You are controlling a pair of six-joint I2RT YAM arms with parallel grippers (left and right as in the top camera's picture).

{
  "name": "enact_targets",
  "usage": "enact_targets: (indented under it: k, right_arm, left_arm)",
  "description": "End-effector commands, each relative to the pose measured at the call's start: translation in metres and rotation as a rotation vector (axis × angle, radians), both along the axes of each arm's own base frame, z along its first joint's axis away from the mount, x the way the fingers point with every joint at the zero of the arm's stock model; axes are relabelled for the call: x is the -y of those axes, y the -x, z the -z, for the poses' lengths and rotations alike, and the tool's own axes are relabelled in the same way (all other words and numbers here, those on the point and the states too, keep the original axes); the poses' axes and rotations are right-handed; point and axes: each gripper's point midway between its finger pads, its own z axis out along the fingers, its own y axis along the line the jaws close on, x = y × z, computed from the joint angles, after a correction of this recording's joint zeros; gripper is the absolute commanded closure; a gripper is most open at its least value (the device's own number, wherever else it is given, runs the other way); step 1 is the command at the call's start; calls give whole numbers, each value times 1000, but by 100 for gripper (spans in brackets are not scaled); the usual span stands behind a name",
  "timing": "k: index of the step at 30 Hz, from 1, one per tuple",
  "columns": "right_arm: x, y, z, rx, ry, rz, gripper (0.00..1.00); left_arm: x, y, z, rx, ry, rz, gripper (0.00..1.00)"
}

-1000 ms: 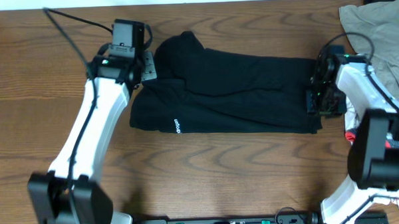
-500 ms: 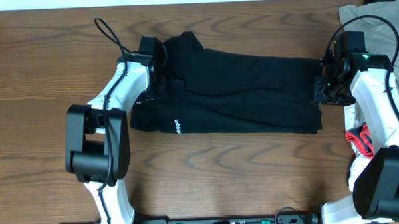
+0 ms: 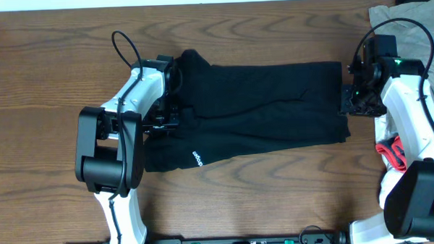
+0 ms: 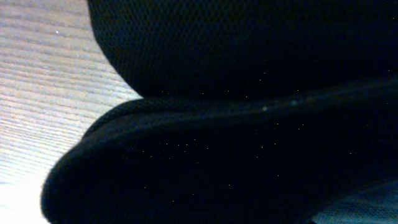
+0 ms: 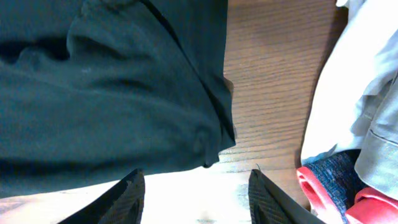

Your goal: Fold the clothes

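Observation:
The black garment (image 3: 260,102) lies spread lengthwise across the middle of the wooden table, with small white logo lettering (image 3: 196,158) near its lower left corner. My left gripper (image 3: 175,115) is down on the garment's left end. Black cloth (image 4: 249,124) fills the left wrist view and hides the fingers, and the cloth has followed the gripper. My right gripper (image 3: 346,101) hangs at the garment's right edge. In the right wrist view its fingers (image 5: 196,180) are wide apart and empty over bare wood, just off the garment's hem (image 5: 112,93).
A beige-khaki garment (image 3: 409,28) lies crumpled at the back right corner. A red-and-white item (image 3: 392,151) sits by the right arm's base, and shows red (image 5: 323,186) beside pale cloth (image 5: 360,93) in the right wrist view. Bare wood lies left of and in front of the garment.
My left gripper has moved toward the front along the garment's left end, and the garment's lower left corner has slid forward with it. My right gripper has stayed at the right edge.

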Motion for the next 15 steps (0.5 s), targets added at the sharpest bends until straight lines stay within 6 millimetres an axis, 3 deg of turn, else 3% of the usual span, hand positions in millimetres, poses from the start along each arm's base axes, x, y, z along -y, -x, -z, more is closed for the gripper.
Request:
enact_targets:
  k: [1,4,6,7,9,10,13,15]
  right_arm:
    - [2,-4,-7,22,-1,-18,48]
    - [2,-4,-7,22,0,-21,48]
    - [2,-4,-7,22,0,-24,47]
    - [2,-4,-7,25,1,-24,47]
    - [1,-5,-7,26,-1,-24,47]
    - [1,-5,-7,26,-3,-25,47]
    - [1,-4,-7,23,-4,-24,47]
    - [0,-3,-7,18,-8,-25,47]
  left_arm:
    - [2,-10,-11,46,6,2,56]
    - [5,-29,-41,155,27,13,56]
    - [9,-49,-74,294,54,18,55]
    - [11,-60,-89,365,69,30,51]
    - [15,-82,-116,509,94,62,27]
    - [16,-95,-130,589,105,84,20]
    - [15,-127,-155,744,154,99,12]
    - [18,-142,-157,783,254,87,11]
